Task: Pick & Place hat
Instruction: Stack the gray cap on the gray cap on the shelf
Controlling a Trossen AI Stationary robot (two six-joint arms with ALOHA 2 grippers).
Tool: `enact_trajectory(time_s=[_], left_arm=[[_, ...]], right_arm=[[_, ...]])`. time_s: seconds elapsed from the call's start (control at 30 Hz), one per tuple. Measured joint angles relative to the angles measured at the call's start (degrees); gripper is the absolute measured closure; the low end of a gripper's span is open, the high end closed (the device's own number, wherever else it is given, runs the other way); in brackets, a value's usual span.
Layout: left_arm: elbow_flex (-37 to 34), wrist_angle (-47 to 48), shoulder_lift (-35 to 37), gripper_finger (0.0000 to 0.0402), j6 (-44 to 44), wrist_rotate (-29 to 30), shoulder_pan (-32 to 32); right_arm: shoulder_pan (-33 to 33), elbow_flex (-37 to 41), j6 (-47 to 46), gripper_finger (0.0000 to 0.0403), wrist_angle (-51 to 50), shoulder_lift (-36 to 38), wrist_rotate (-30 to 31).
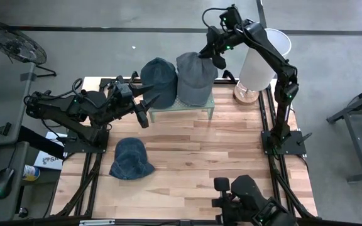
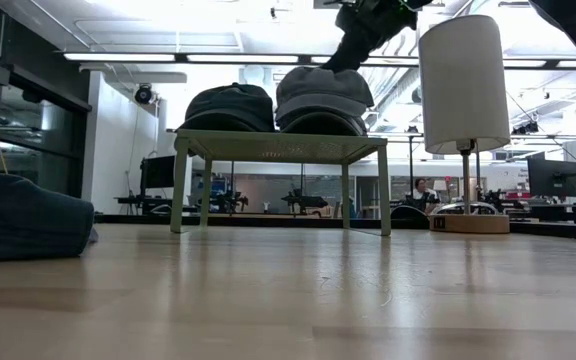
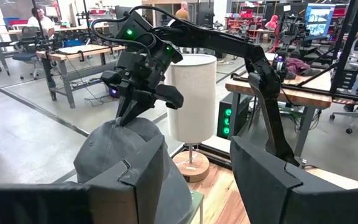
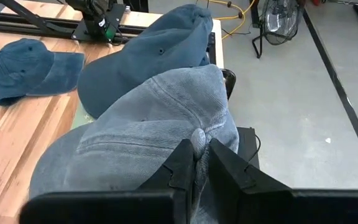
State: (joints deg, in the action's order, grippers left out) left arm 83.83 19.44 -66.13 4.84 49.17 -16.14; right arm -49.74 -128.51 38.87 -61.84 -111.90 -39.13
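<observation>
From above, the right arm reaches from its base at the right edge of the pale wooden bench (image 1: 200,157) up and across to the far side, its elbow passing over the white cylindrical lampshade (image 1: 264,59), and the right claw (image 1: 207,58) is pinched on the crown of the grey-blue corduroy cap (image 1: 195,78) that sits on the small pale-green mesh stand (image 1: 187,108). A darker teal cap (image 1: 158,76) rests on the same stand just beside it, touching it, and a third dark-blue denim cap (image 1: 131,159) lies flat on the bench, well apart from the stand. The left arm stretches high from the left edge, and the left claw (image 1: 144,108) hovers with its fingers parted at the stand's left end, near the teal cap, holding nothing. From bench height, the right claw (image 2: 340,55) comes down from above onto the top of the grey-blue cap, both caps sit side by side on the stand, and the denim cap shows at the left edge. The left wrist camera looks between its own spread fingers (image 3: 135,180) at the right claw (image 3: 124,118) nipping the cap's peak point. The right wrist camera shows its two fingers (image 4: 185,165) closed around the small button on top of the grey-blue cap.
</observation>
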Motion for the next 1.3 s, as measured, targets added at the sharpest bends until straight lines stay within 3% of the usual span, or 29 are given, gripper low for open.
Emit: enact_trajectory(time_s=[0.53, 0.8, 0.97, 1.3], left_arm=[[0.0, -0.02, 0.0, 0.0223, 0.0, -0.17, 0.0], [0.0, 0.0, 0.0, 0.0223, 0.0, -0.95, 0.0], [0.0, 0.0, 0.0, 0.0223, 0.0, -1.7, 0.0], [0.0, 0.17, 0.0, 0.0223, 0.0, -1.88, 0.0]], right_arm=[[2.97, -0.04, -0.44, 0.0364, -0.85, -2.45, 6.6], [3.55, -0.04, -1.57, 0.0357, -0.86, -2.3, 6.1], [4.53, -0.04, -1.77, 0.0321, -0.83, -2.14, 7.17], [4.94, -0.02, -6.64, 0.0211, 0.75, -0.97, 7.94]])
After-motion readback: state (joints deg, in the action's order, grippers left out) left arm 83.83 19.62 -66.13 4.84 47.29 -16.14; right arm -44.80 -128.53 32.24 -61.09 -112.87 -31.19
